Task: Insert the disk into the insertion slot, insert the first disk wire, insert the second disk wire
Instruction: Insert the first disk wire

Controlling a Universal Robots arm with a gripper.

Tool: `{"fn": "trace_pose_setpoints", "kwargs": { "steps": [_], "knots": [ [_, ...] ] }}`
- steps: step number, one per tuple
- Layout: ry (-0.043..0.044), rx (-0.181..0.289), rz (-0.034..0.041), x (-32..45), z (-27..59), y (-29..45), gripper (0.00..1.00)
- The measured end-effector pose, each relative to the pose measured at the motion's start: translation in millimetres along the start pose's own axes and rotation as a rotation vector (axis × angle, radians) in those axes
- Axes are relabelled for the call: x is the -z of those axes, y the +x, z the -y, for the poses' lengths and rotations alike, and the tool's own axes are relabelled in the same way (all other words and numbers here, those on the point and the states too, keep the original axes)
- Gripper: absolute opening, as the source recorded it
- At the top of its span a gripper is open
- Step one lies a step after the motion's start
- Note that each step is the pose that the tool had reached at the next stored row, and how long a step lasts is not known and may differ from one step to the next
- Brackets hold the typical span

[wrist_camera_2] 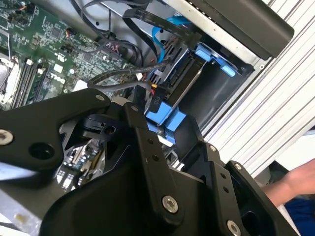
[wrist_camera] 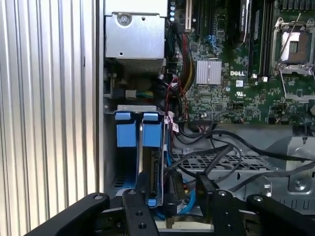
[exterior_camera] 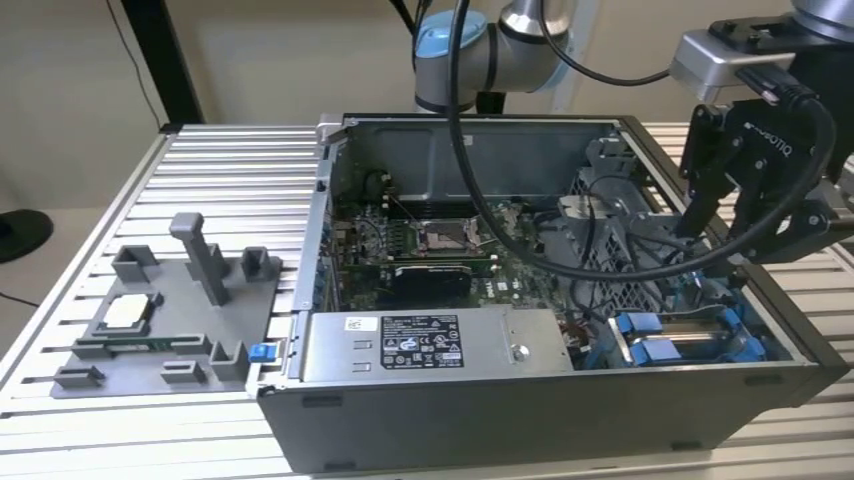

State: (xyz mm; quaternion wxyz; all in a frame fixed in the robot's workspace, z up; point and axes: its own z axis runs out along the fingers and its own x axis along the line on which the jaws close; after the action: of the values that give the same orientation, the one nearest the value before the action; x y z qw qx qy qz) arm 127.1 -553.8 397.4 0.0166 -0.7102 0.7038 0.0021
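The disk (wrist_camera: 153,167) stands on edge inside the insertion slot (wrist_camera: 110,162), between blue latch tabs (wrist_camera: 123,132), at the case corner on the exterior view's right (exterior_camera: 694,345). In the second wrist view its silver face (wrist_camera_2: 189,83) shows behind the blue frame (wrist_camera_2: 172,123). My gripper (wrist_camera: 172,184) hangs over the disk's near end, open, with its fingers (wrist_camera: 142,189) apart on either side of the disk edge and a black wire connector (wrist_camera: 174,191). That connector (wrist_camera_2: 153,104), on grey wires, sits against the disk's end beside a blue cable (wrist_camera: 189,201). From outside, the gripper (exterior_camera: 721,240) reaches into the case.
The grey labelled power-supply box (exterior_camera: 427,345) lies along the case front, with the motherboard (exterior_camera: 427,250) behind it. A ribbed drive cage (wrist_camera: 216,162) and loose black cables (exterior_camera: 587,265) crowd the slot's side. A grey fixture (exterior_camera: 160,310) stands on the slatted table. A person's hand (wrist_camera_2: 295,182) is beyond the case.
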Motion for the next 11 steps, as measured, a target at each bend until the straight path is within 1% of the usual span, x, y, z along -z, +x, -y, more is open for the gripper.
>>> {"fn": "trace_pose_setpoints", "kwargs": {
  "steps": [11],
  "knots": [
    [0.01, 0.094, 0.0018, -3.5, 0.6, -0.4, 1.0]
  ]
}}
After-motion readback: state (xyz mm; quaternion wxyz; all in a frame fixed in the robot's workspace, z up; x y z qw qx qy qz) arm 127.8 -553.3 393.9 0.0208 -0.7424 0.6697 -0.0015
